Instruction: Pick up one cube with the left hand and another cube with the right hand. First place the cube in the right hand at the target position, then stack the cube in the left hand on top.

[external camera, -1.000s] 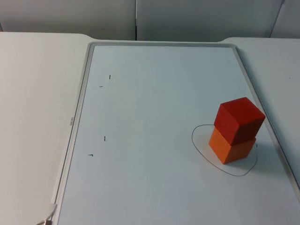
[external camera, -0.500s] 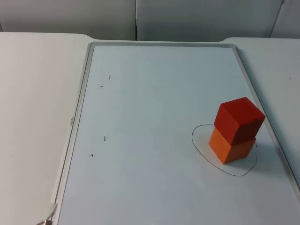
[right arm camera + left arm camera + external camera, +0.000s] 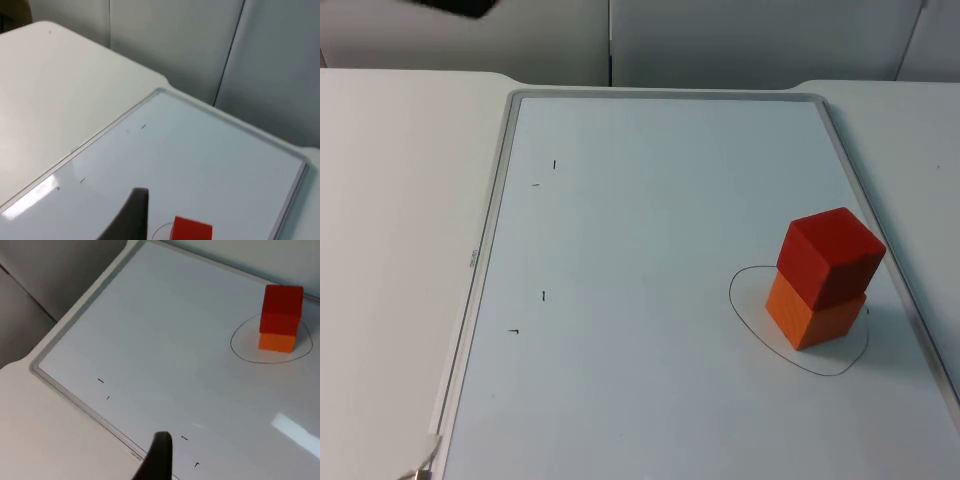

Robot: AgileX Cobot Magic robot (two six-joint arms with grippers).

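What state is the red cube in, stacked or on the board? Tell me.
Stacked. The red cube sits squarely on the orange cube, inside the drawn circle; no gripper touches it.

The top view looks down and forward from a fixed spot above the whiteboard (image 3: 650, 300), taking in nearly its whole face up to the grey wall (image 3: 720, 40). The left wrist view looks obliquely across the board from high beside one long edge. The right wrist view looks from high up towards the wall, and all three share the red cube (image 3: 830, 255) and the board.
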